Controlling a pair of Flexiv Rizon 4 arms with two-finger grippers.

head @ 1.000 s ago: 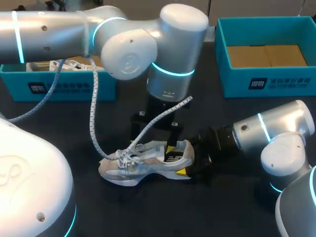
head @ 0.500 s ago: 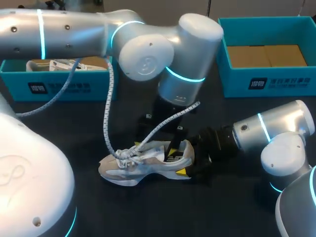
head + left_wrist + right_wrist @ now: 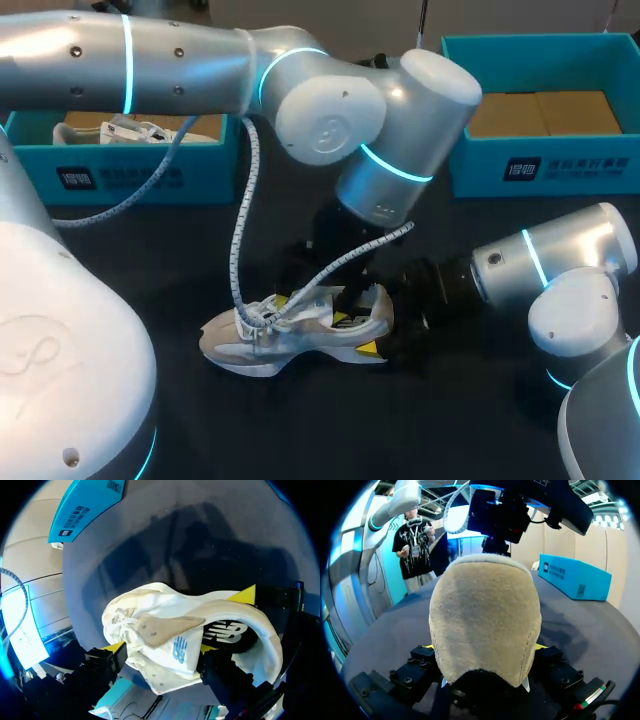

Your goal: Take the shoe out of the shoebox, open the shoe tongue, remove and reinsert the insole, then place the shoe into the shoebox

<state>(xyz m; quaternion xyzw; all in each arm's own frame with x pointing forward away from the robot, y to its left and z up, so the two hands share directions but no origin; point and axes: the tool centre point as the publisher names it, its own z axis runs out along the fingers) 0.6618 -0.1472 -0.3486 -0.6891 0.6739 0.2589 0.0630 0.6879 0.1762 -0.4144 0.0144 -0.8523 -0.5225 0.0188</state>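
Note:
A white and grey shoe (image 3: 290,335) stands upright on the black table. My right gripper (image 3: 375,325) is shut on its heel; in the right wrist view the beige heel (image 3: 485,615) fills the gap between that gripper's (image 3: 485,647) fingers. My left gripper (image 3: 318,300) hangs over the shoe's opening, pointing down. In the left wrist view the white tongue (image 3: 165,630) stands up between that gripper's (image 3: 159,647) open fingers, whose yellow tips sit close at its two sides. A yellow fingertip (image 3: 244,595) of my right gripper shows by the heel. The insole is visible.
A teal shoebox (image 3: 130,175) at the back left holds another white shoe (image 3: 130,130). A second teal box (image 3: 540,165) with a cardboard floor stands at the back right. The left arm's braided cable (image 3: 240,230) droops down to the laces.
My left arm has swung right and lowered its gripper onto the shoe's tongue, and its fingers have drawn closer together. The right gripper and the shoe have stayed put.

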